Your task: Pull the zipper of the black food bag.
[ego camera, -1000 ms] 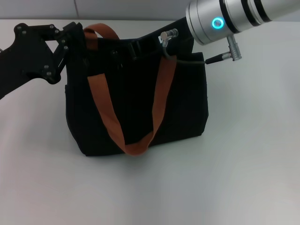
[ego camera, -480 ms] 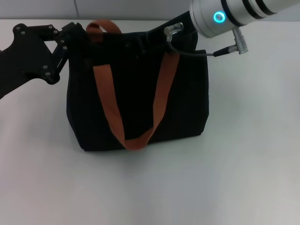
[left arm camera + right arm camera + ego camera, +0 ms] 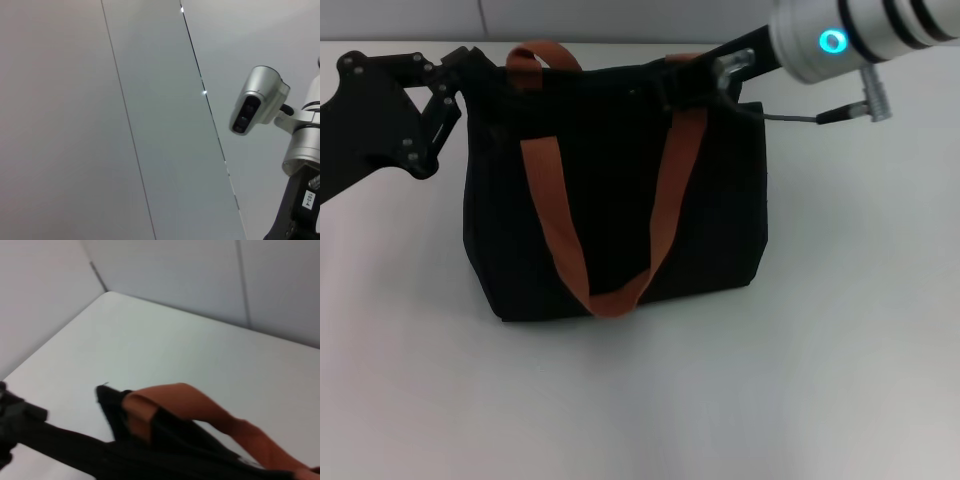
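Both arms at the top of the black food bag, zipper pull hidden.

The black food bag stands upright on the white table, its rust-brown strap handles draped down the front face. The left gripper is at the bag's top left corner, pinching the fabric there. The right gripper reaches in over the top right edge, along the line where the opening runs; its fingers are lost against the dark cloth, so their state cannot be told. The zipper itself is not distinguishable in any view. Judging by the right gripper sitting near the right end of the top, the pull may be well along or near its end, but how much track remains unclosed cannot be seen.
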Robot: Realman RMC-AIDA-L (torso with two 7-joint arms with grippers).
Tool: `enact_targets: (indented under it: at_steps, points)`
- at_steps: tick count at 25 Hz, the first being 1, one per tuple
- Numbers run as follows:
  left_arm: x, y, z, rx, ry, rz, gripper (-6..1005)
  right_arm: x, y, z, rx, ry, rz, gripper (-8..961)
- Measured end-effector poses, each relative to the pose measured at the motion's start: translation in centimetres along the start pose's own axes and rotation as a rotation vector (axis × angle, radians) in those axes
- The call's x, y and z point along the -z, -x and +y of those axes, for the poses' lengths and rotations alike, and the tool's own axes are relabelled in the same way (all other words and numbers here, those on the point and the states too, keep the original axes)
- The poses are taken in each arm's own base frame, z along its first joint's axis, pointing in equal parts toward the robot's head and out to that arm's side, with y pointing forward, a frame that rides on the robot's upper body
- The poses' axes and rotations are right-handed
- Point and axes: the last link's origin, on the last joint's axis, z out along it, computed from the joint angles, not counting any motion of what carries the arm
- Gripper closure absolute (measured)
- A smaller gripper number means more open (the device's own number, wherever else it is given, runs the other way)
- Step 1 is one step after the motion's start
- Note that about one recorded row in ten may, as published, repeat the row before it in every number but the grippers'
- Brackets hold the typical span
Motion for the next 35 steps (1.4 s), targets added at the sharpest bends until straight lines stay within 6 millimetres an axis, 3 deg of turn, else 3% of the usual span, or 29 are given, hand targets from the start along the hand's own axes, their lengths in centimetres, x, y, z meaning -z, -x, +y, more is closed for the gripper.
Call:
enact_targets:
  at_steps: [9,13,16,21,25,26,28,29,30,31,32,34,35]
  points:
    - [0.4,0.0,-0.2,-0.001,-0.016,-0.004,849,2.4,-1.3,-2.3,-0.065,-0.045,-0.047,857]
    - [0.4,0.0,-0.1,-0.002,-0.018,-0.003,848,2.7,-1.6,-2.4,-0.060,-0.029,-0.052,843]
    - [0.3,0.1,-0.1,-0.001,-0.019,0.000,847,3.1,-1.9,-2.4,-0.052,0.010,-0.076,832]
    - [0.3,0.1,0.2,0.006,-0.019,0.003,846,5.0,-3.2,-4.3,-0.066,0.166,-0.231,815]
    - [0.3,0.2,0.3,0.014,-0.020,0.003,845,6.6,-4.9,-5.8,-0.020,0.337,-0.432,801]
    - [0.3,0.2,0.4,0.024,-0.021,0.004,844,7.2,-6.2,-6.3,0.038,0.412,-0.526,742]
    - [0.3,0.3,0.4,0.032,-0.023,0.003,844,7.4,-7.0,-6.3,0.074,0.453,-0.566,623]
    - [0.3,0.4,0.4,0.050,-0.027,0.001,844,7.6,-8.7,-6.5,0.137,0.521,-0.637,563]
    - [0.3,0.4,0.4,0.050,-0.027,0.001,843,7.6,-8.7,-6.5,0.137,0.521,-0.637,546]
    - [0.3,0.5,0.4,0.069,-0.033,-0.004,843,7.5,-10.6,-6.4,0.206,0.585,-0.682,530]
    - [0.3,0.5,0.4,0.069,-0.033,-0.004,843,7.5,-10.6,-6.4,0.206,0.585,-0.682,513]
    - [0.2,0.8,0.4,0.100,-0.037,-0.021,842,7.3,-13.4,-6.1,0.320,0.649,-0.685,480]
    - [0.2,0.8,0.4,0.100,-0.037,-0.021,842,7.3,-13.4,-6.1,0.320,0.649,-0.685,464]
